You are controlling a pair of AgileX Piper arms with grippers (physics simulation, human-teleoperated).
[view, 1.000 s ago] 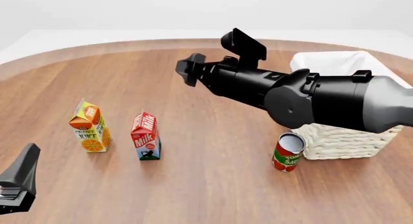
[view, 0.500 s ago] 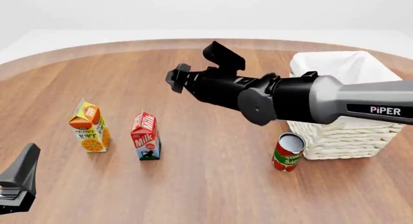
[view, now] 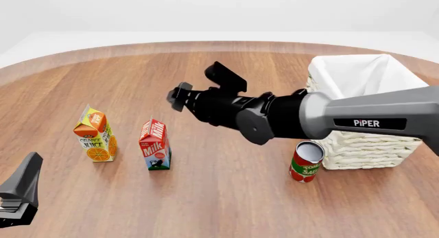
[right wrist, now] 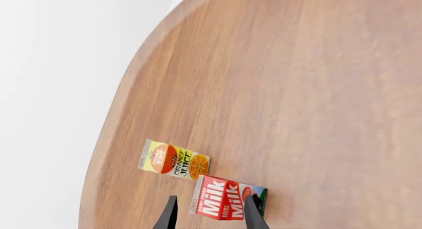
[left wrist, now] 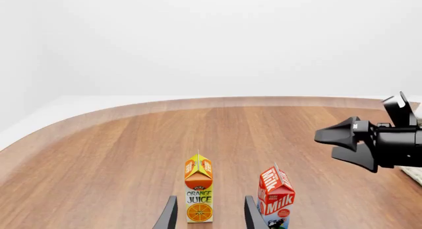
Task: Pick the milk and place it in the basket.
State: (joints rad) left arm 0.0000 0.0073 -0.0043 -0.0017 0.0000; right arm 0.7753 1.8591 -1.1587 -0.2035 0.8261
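Toward the left of the desk [view: 226,197] the left gripper [view: 19,194] hangs low at the near edge, its fingers [left wrist: 169,215] apart around nothing. Next comes the orange juice carton [view: 95,133], then just beside it the milk [view: 155,145], upright, with a red gable top, white lettering and a blue and white base. Above and beyond it the right gripper [view: 180,95] hovers, fingers [right wrist: 167,213] apart but not yet framing the carton. I judge this the approach: line up, descend, keep clear of the juice, and close on the flat sides. Farther right stand a tomato can [view: 306,161] and the basket [view: 367,145].
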